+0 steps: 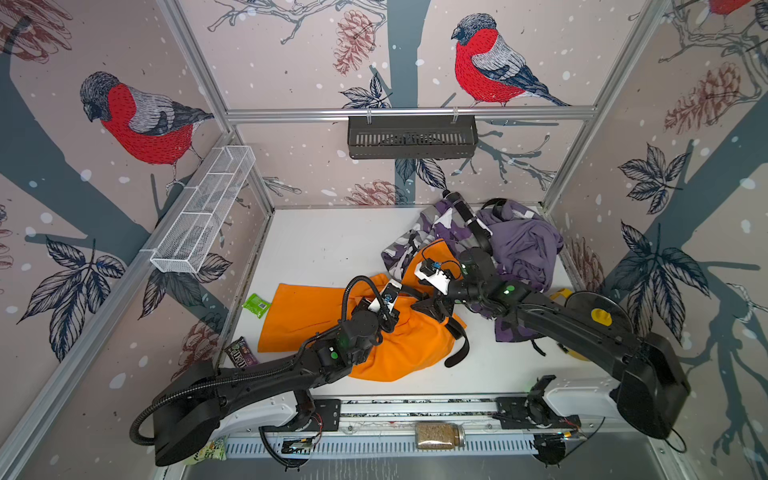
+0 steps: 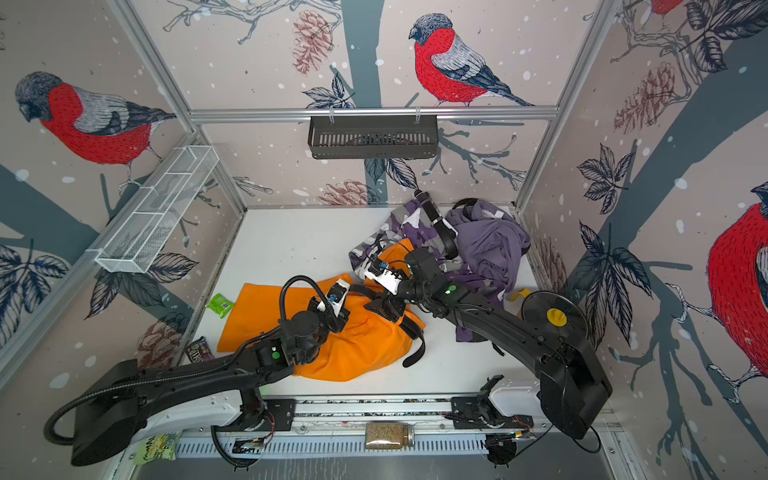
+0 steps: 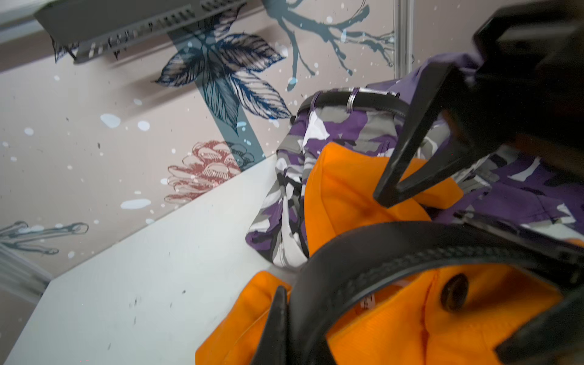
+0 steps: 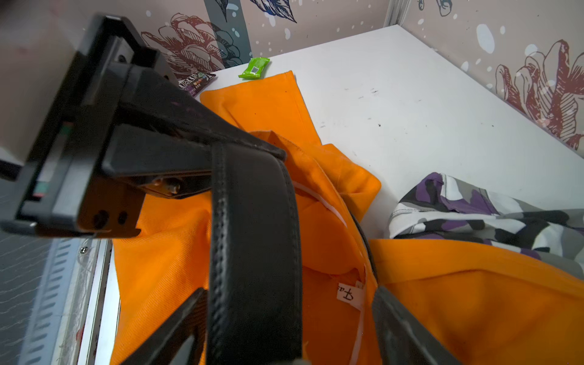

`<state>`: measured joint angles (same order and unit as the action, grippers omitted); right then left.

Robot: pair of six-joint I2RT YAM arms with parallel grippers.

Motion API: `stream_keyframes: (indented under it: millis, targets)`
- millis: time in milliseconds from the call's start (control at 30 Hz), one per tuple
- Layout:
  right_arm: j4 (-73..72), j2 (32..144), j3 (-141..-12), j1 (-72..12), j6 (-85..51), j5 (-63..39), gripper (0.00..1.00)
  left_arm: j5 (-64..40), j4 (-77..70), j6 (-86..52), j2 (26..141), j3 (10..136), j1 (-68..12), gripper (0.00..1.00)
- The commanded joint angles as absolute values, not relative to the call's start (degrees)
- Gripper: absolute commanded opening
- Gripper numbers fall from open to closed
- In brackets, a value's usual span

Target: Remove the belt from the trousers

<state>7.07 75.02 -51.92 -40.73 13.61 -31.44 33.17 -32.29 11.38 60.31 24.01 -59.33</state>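
The belt [image 4: 256, 237] runs lengthwise through the released right end effector [image 4: 290, 292]; the left end effector [image 4: 246, 151] apparently clenches it just beyond.

The orange trousers [image 1: 299, 316] lie crumpled near the table's [image 1: 332, 249] front edge, with the legs flat toward its left side and the waistband bunched and open. The black stitched belt [image 4: 252, 237] arches up off the waistband, pinched in my left gripper [image 4: 234, 158]. Its free end curls onto the table beside the waist.
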Motion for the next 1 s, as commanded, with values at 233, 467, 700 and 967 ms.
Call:
stream_keyframes:
  millis: [233,467,700,967]
  targets:
    - [5.1,73.1,-50.3,-38.3,11.6,-35.3,0.84,29.4,-43.0,16.8,61.8,26.4,-58.0,0.00]
    - [0.3,68.2,-45.8,-38.0,6.6,-34.9,0.85,29.9,-42.0,16.4,61.2,26.0,-57.9,0.00]
    - [-1.3,69.3,-45.7,-39.8,6.2,-32.8,0.85,29.7,-41.8,16.0,61.7,26.5,-57.8,0.00]
    - [-0.6,69.9,-46.0,-41.0,5.9,-30.5,0.75,30.4,-40.8,15.8,61.0,26.2,-57.8,0.00]
